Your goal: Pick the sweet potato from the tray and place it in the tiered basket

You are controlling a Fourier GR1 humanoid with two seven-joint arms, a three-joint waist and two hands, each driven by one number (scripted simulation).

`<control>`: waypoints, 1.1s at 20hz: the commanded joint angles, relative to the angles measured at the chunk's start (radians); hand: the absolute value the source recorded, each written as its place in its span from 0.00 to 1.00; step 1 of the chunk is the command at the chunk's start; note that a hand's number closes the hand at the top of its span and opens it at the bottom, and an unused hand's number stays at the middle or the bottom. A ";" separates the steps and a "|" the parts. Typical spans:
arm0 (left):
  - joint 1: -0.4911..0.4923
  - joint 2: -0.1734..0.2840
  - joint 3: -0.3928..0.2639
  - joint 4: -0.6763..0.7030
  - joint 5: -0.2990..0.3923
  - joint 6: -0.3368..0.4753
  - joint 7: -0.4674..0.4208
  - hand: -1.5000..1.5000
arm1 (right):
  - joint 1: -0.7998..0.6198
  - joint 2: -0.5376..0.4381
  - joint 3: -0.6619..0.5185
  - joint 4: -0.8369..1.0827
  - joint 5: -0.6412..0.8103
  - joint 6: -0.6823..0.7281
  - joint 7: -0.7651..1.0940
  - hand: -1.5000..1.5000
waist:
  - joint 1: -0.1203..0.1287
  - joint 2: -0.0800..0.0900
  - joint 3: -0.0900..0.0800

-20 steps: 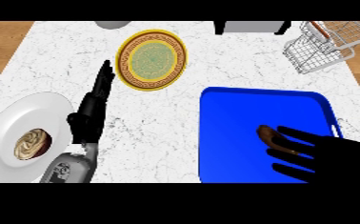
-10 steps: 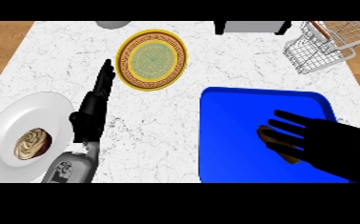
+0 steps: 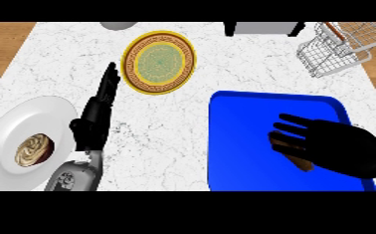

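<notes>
At the near edge, the right hand [image 3: 334, 146] is lying over the sweet potato [image 3: 291, 154] on the blue tray [image 3: 242, 128], and its fingers are stretching out straight over the vegetable; compared with 1 second ago, the hand is now sitting further in over the tray and is covering more of the potato, so only a brown strip is showing under the fingers. I am judging from this that the open hand is still moving into place for the grasp, and the potato is not lifted yet and is resting on the tray. On the other side, the left hand [image 3: 99, 111] is resting on the white counter [image 3: 242, 73] with straight, spread-free fingers pointing away, unchanged in its place, beside a white plate [image 3: 55, 116] that is carrying a swirled pastry [image 3: 33, 149]. Further away, a yellow patterned plate [image 3: 158, 61] is lying in the middle. At the far right, the tiered basket [image 3: 334, 51] of wire is waiting, well apart from the tray, so the carry is needing a lift and then a reach forward and slightly right.
</notes>
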 commanded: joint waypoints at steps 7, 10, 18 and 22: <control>0.040 -0.022 0.007 -0.034 -0.027 -0.021 -0.002 0.50 | 0.020 0.076 0.026 0.017 0.091 0.052 -0.048 0.00 | -0.002 -0.001 0.000; 0.022 -0.019 0.027 -0.005 -0.019 -0.036 -0.008 0.50 | 0.106 0.063 0.013 0.078 0.116 -0.065 -0.031 0.00 | -0.006 -0.001 0.000; 0.032 -0.050 0.026 -0.029 -0.047 -0.041 0.000 0.50 | 0.032 0.186 0.029 0.171 0.214 -0.045 -0.036 0.00 | -0.002 -0.001 0.000; 0.015 -0.036 0.065 0.020 -0.036 -0.076 -0.031 0.50 | 0.020 0.199 0.003 0.184 0.239 -0.017 -0.063 0.00 | -0.004 0.000 0.000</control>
